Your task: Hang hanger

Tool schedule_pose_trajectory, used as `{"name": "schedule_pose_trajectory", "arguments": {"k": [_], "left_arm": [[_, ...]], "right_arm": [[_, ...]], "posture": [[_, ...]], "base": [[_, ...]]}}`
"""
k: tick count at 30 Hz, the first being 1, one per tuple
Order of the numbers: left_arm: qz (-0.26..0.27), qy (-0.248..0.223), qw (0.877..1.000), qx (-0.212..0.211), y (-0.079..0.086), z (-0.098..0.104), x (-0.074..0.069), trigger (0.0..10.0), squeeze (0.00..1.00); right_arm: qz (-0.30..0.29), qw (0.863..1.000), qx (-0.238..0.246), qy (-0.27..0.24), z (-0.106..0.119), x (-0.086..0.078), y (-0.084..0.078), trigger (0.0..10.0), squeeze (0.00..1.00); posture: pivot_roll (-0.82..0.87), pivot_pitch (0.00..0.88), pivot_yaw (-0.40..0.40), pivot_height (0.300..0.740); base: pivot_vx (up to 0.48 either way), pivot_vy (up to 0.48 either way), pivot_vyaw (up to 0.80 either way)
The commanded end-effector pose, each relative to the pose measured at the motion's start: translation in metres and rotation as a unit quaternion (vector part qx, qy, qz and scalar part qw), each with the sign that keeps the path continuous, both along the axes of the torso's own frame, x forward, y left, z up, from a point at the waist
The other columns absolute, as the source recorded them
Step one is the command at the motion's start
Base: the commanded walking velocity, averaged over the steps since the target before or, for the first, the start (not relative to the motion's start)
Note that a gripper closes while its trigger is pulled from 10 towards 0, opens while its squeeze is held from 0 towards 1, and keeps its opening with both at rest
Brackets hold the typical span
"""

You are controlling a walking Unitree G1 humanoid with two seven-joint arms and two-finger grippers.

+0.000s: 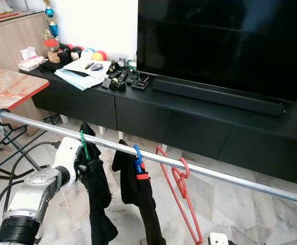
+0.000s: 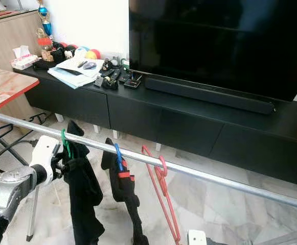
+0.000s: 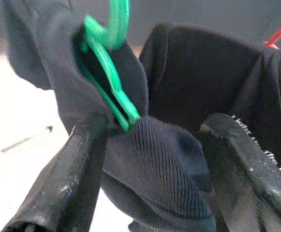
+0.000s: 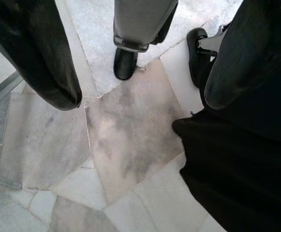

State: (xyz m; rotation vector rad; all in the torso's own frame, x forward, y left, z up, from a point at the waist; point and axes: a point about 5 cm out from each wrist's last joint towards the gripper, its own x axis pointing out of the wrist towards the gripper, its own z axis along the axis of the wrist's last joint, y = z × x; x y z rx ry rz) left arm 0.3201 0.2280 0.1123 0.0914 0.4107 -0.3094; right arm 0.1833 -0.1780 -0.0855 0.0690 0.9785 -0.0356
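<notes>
Across the foreground a silver rail (image 1: 199, 171) runs from upper left to lower right, and I have several hangers on it. My left gripper (image 1: 85, 167) sits just under the rail at the green hanger (image 1: 83, 144), whose hook is already over the bar. From the left wrist camera I see the green hanger (image 3: 109, 72) poking out of the neck of a black garment (image 3: 155, 159), with my two black fingers (image 3: 65, 179) spread on either side of the bunched cloth; they look parted and only loosely against the fabric, not clamped on it. So I judge the hanging itself done for this piece: the hook bears on the rail and the garment drops straight below it.

Next along the rail hangs a blue hanger (image 1: 137, 157) carrying a second dark garment (image 1: 140, 196), and beyond that an empty red hanger (image 1: 181, 196), both hooked on.

What I think is left is small: let go fully, draw the left arm back without dragging the cloth or lifting the hook off, and check that the green hanger settles.

My right gripper (image 4: 140, 48) hangs low, its fingers apart over the marble floor (image 4: 125, 145) and holding nothing, with dark cloth beside it.

Behind the rail stands a black TV counter (image 1: 189, 122) with clutter and a large screen (image 1: 225, 41).
</notes>
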Motion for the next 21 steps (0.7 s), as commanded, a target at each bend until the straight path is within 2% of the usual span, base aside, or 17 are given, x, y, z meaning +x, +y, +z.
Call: {"name": "schedule_pose_trajectory", "arguments": {"k": [1,5,12,21], "left_arm": [[0.000,0.006,1.000,-0.017,-0.002,0.000,0.002,10.0,0.00],[0.000,0.020,0.999,-0.042,-0.008,-0.005,0.002,10.0,0.00],[0.000,0.049,0.997,-0.051,-0.015,-0.015,0.001,10.0,0.00],[0.011,0.140,0.990,-0.032,-0.018,-0.042,-0.016,10.0,0.00]], "right_arm": [[-0.006,1.000,0.003,0.001,0.000,0.001,0.000,10.0,0.00],[-0.007,1.000,0.003,0.001,0.000,0.001,0.000,10.0,0.00],[-0.006,1.000,0.003,0.001,0.000,0.001,0.000,10.0,0.00],[-0.004,1.000,0.002,0.004,0.000,0.000,0.000,10.0,0.00]], "posture": [[0.17,0.014,-0.008,0.740],[0.17,0.013,-0.009,0.740],[0.16,0.012,-0.008,0.740],[0.17,0.014,-0.007,0.740]], "base": [[0.000,0.000,0.00],[0.000,0.000,0.00],[0.000,0.000,0.00],[0.000,0.000,0.00]]}}
